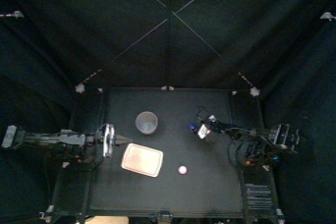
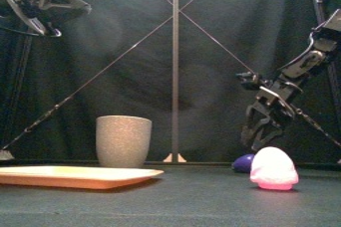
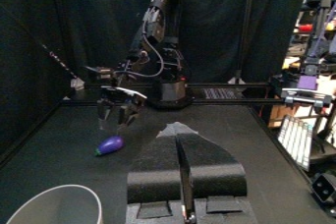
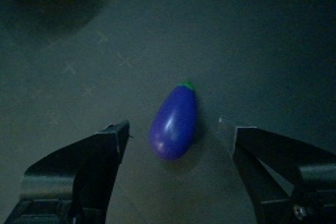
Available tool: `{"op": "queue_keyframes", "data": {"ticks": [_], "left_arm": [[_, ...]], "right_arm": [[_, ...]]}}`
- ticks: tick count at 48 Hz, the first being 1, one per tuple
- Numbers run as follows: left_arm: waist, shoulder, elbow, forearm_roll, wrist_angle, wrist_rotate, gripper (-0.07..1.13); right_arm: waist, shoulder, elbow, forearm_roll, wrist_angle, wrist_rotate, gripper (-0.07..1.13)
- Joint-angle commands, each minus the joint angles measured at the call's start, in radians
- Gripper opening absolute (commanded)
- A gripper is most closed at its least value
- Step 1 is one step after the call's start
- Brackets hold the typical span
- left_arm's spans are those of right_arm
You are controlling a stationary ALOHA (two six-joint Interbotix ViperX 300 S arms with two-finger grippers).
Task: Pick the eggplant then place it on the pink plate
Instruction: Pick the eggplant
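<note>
The purple eggplant [image 4: 175,123] lies on the black table, right of the middle [image 2: 244,162]. My right gripper [image 4: 182,132] hangs open just above it, one jaw on each side and neither touching. In the front view the right gripper [image 2: 261,129] is a little above the eggplant, and the top view shows the right gripper [image 1: 203,130] in from the right. The pink plate [image 1: 143,158] lies flat at the front left [image 2: 74,176]. My left gripper [image 3: 180,136] is shut with nothing in it and rests at the table's left side [image 1: 105,141].
A tall grey speckled cup [image 1: 147,122] stands behind the plate [image 2: 123,139]. A pink and white rounded toy [image 2: 273,168] sits just in front of the eggplant, near the plate's right end [image 1: 183,170].
</note>
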Motion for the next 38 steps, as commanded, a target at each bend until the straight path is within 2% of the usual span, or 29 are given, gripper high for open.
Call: {"op": "queue_keyframes", "data": {"ticks": [1, 26, 31, 38], "left_arm": [[0.0, 0.003, -0.014, 0.002, -0.005, 0.002, -0.03], [0.0, 0.0, -0.012, 0.002, 0.0, 0.002, -0.03], [0.0, 0.0, -0.012, 0.002, 0.0, 0.002, -0.03], [0.002, 0.0, -0.012, 0.002, 0.0, 0.002, -0.03]], "right_arm": [[-0.003, 0.038, -0.037, 0.0, -0.009, -0.002, 1.05], [0.023, 0.181, -0.092, 0.005, -0.003, 0.0, 1.02], [0.023, 0.184, -0.089, 0.011, -0.002, 0.002, 0.93], [0.026, 0.184, -0.087, 0.012, -0.002, 0.002, 0.72]]}}
